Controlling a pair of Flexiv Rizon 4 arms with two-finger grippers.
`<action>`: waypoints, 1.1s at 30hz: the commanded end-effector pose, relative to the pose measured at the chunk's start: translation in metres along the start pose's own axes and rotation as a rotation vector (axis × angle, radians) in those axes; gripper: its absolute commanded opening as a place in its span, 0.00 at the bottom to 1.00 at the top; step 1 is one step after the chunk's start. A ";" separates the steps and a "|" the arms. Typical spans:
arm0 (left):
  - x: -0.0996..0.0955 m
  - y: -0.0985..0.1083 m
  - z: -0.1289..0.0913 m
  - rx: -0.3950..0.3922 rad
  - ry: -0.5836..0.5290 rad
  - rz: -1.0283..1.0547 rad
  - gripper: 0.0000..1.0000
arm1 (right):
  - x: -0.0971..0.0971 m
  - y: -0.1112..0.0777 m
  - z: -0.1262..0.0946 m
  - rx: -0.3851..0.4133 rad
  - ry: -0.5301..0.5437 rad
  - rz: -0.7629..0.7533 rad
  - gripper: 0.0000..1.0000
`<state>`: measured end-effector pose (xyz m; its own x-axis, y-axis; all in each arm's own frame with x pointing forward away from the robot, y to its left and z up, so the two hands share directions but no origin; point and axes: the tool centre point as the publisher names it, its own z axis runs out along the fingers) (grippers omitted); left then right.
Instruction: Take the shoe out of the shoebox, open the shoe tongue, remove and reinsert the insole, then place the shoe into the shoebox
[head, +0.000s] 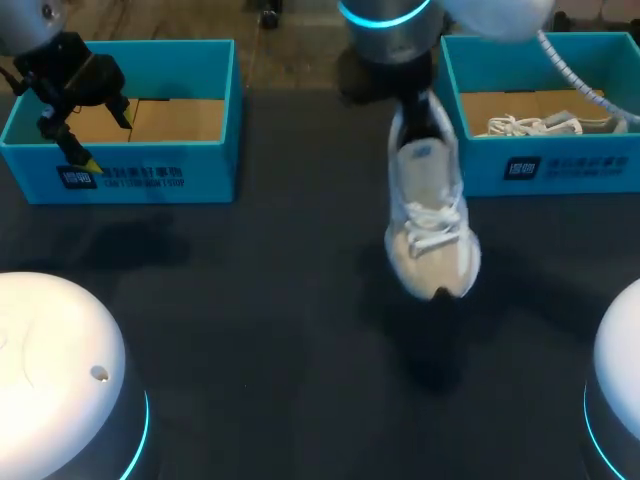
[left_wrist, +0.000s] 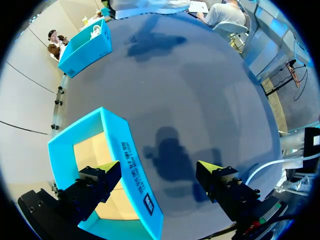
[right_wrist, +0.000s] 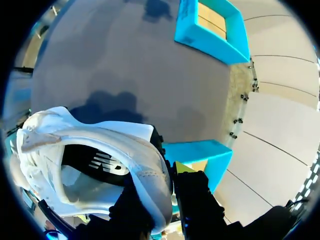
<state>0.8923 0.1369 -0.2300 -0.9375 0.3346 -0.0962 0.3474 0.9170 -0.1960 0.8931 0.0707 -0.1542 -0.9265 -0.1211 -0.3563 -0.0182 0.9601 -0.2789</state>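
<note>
Shoe (head: 430, 215) hangs above the table (head: 250, 330), between the left shoebox (head: 120, 175) and the right shoebox (head: 560, 165). It is held only at its heel collar by the right hand (right_wrist: 165, 185), which is clamped on that thin edge. I judge that so small a grip may slip, or let the shoe swing and land on its side. The left hand (left_wrist: 160, 175) is spread wide and empty over the left shoebox's front wall, and could strike this wall if it descends.
</note>
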 end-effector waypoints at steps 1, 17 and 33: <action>0.000 0.000 0.000 -0.003 0.001 0.001 1.00 | -0.015 -0.022 -0.008 0.005 0.016 -0.019 0.00; 0.000 0.000 0.000 -0.003 0.001 0.001 1.00 | -0.077 -0.072 0.000 0.076 0.071 -0.040 0.00; 0.000 0.000 0.000 -0.003 0.001 0.001 1.00 | -0.087 -0.106 0.005 0.079 0.053 0.011 0.00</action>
<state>0.8923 0.1370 -0.2300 -0.9375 0.3343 -0.0962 0.3472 0.9171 -0.1961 0.9737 -0.0032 -0.1030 -0.9473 -0.1024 -0.3036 0.0175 0.9297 -0.3680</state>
